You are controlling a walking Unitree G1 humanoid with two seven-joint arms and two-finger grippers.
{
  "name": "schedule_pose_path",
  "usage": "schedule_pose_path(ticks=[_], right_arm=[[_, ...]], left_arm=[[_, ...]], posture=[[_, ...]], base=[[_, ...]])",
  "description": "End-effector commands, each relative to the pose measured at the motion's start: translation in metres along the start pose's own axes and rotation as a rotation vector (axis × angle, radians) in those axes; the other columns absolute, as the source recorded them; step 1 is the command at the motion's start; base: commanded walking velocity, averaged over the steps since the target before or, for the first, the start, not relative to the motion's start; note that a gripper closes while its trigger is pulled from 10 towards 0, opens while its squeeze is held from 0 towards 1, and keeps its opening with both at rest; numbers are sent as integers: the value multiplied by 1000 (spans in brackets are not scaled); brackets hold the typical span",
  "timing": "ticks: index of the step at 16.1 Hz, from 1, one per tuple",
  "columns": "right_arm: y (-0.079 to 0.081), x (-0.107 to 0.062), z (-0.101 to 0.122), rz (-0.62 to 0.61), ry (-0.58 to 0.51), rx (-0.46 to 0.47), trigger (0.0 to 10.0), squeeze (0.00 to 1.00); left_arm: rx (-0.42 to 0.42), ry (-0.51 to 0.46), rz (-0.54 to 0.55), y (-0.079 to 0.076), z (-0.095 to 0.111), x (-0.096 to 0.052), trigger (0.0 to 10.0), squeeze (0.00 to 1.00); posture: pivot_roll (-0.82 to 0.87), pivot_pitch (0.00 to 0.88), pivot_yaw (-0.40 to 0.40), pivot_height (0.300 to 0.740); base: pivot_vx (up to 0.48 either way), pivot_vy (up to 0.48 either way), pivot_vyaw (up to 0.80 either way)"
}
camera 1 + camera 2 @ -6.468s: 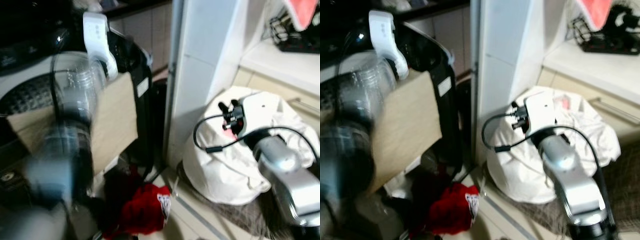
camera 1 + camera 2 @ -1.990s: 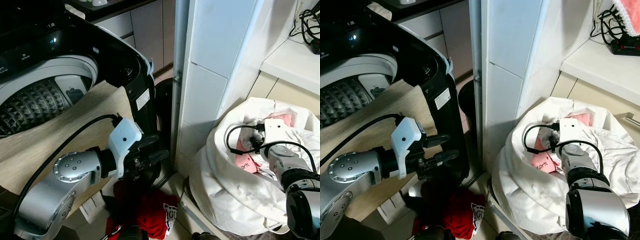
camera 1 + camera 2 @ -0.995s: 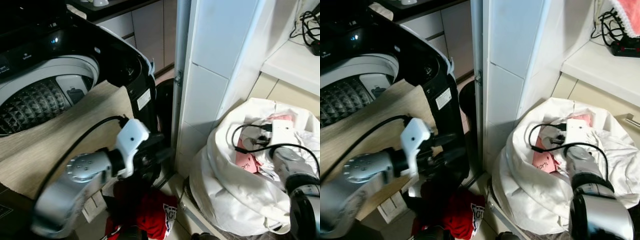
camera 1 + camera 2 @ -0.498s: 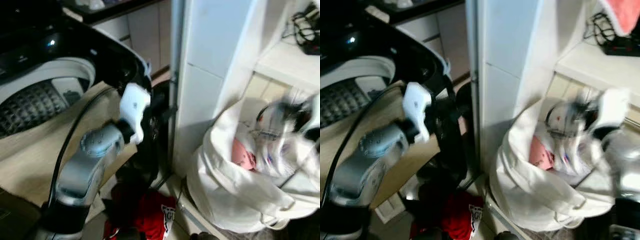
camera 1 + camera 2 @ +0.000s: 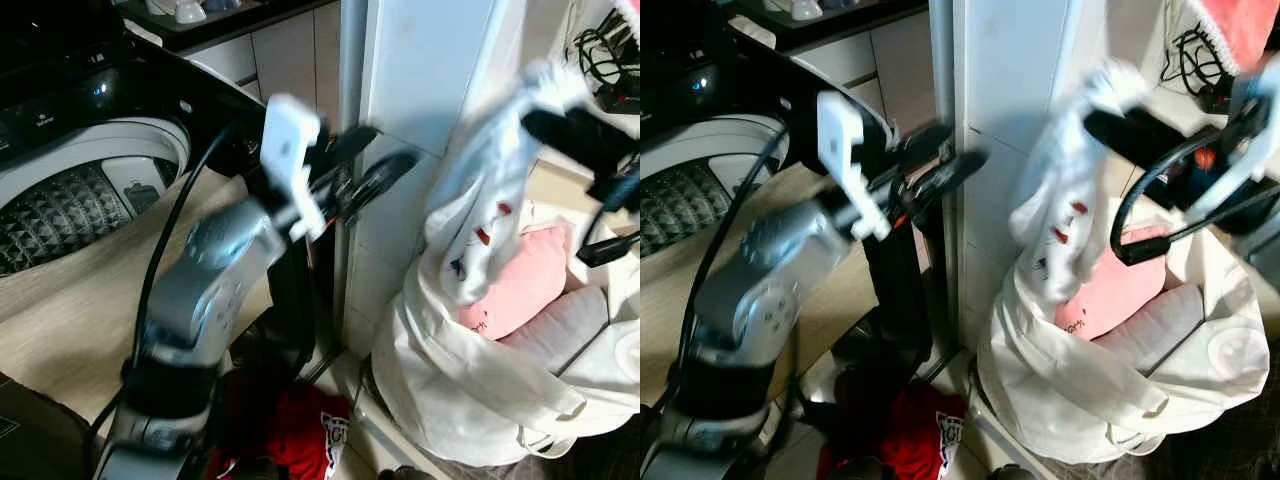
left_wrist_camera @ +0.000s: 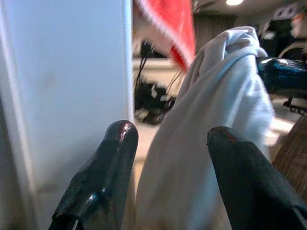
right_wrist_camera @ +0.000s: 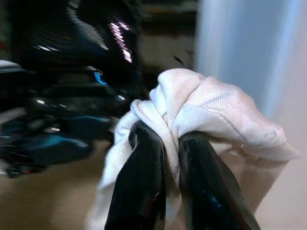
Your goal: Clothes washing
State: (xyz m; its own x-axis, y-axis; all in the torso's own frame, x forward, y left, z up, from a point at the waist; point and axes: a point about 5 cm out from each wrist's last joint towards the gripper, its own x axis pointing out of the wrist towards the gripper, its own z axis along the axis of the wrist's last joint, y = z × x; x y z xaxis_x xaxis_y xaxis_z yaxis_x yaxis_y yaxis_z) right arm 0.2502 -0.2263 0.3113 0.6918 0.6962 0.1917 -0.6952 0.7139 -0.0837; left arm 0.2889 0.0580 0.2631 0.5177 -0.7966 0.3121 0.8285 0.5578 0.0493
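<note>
Right gripper (image 7: 165, 143) risen from bag (image 5: 470, 390), fingers pinching white garment (image 5: 480, 190).

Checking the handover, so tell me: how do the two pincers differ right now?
The right pincer is shut on the white garment, lifting it above the laundry bag. The left pincer is open and empty, pointing at that garment. Both are raised beside the white pillar.

The right gripper (image 5: 545, 100) pinches a white garment (image 5: 478, 210) hanging above the white laundry bag (image 5: 470, 400). The left gripper (image 5: 375, 165), fingers apart, reaches toward it beside the washing machine (image 5: 90, 170).
</note>
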Motion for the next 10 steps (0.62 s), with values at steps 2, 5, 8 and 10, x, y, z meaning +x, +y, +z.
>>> schedule_pose_path(ticks=[2, 5, 8, 10], right_arm=[[4, 6, 2, 37, -13, 33, 0, 0], [11, 18, -5, 81, 12, 81, 0, 0], [13, 23, -5, 111, 10, 96, 0, 0], [16, 24, -7, 124, 14, 101, 0, 0]], left_arm=[[-40, -14, -34, 2, 0, 4, 10000, 1000], [-112, 25, -110, -9, -11, 11, 10000, 1000], [-213, 13, -164, -18, -16, 12, 10000, 0], [-284, 10, -207, -27, -20, 12, 10000, 0]], posture=[[-123, 0, 26, 740], [-122, 0, 16, 740], [-121, 0, 11, 740], [-121, 0, 11, 740]], base=[[0, 0, 0], [0, 0, 0], [0, 0, 0], [0, 0, 0]])
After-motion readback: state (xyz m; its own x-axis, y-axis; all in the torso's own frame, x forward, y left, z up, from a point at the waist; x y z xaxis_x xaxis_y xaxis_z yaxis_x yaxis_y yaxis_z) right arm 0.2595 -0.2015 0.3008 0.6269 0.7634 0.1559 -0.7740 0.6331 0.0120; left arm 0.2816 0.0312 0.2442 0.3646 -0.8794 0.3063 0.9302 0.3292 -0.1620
